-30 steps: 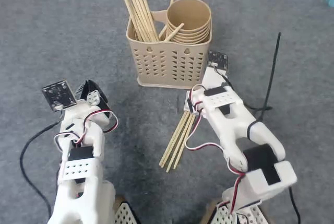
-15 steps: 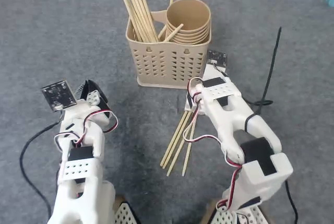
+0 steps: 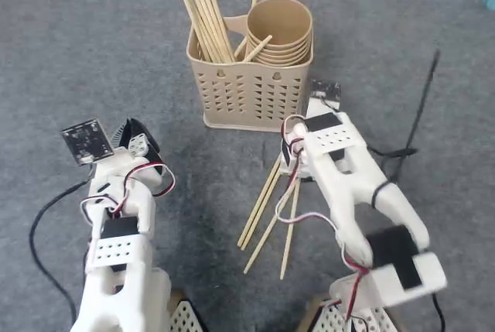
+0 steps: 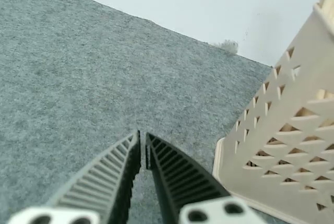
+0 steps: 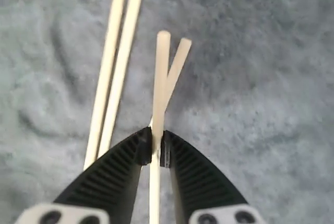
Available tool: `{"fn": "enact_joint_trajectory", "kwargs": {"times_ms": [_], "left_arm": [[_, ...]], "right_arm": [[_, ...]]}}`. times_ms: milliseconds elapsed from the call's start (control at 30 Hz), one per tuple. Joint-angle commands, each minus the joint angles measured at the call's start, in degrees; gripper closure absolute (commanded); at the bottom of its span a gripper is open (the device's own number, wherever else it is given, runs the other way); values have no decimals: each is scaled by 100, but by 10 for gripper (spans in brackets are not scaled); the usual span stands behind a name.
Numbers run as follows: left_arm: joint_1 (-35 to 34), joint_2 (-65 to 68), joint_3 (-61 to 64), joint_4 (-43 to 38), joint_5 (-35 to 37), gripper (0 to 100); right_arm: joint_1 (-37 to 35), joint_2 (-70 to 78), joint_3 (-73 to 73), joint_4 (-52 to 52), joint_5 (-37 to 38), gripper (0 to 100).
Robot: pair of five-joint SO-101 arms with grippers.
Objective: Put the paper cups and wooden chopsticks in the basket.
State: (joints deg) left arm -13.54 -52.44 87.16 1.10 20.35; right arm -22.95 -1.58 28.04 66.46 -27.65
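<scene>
Counted four pale wooden chopsticks fanned out on the grey carpet at lower centre of the high view, just below the basket and outside it. Found one of the crossed pair clamped near one end between the black ribbed jaws of the right gripper. Saw the other stick of the pair lying beneath it, not pinched. Saw the other two lying parallel just beside that pair, untouched.

Located the beige perforated plastic basket at upper centre. Found it already loaded with a nested stack of tan paper cups on its right side and a bundle of chopsticks leaning on its left.

Found the left gripper clenched on nothing at lower left, well apart from the loose sticks.

Judged the cup portion complete, every cup seen being in the basket. Judged four chopsticks left to transfer, one of them already in the grip.
</scene>
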Motion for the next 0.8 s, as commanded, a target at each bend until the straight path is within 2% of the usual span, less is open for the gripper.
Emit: {"fn": "enact_joint_trajectory", "kwargs": {"times_ms": [0,200,367,500,600,767], "left_arm": [[18,-141,-31,-158,-18,987],[18,-141,-31,-158,-18,987],[18,-141,-31,-158,-18,987],[18,-141,-31,-158,-18,987],[18,-141,-40,-158,-18,987],[18,-141,-40,-158,-18,987]], "right_arm": [[84,-541,-132,242,-18,991],[374,-796,-264,532,62,991],[347,-2158,-527,1015,378,991],[-163,-3653,-545,1068,527,990],[-743,-4760,-519,989,1213,989],[-1262,-6079,88,-180,1855,989]]}}
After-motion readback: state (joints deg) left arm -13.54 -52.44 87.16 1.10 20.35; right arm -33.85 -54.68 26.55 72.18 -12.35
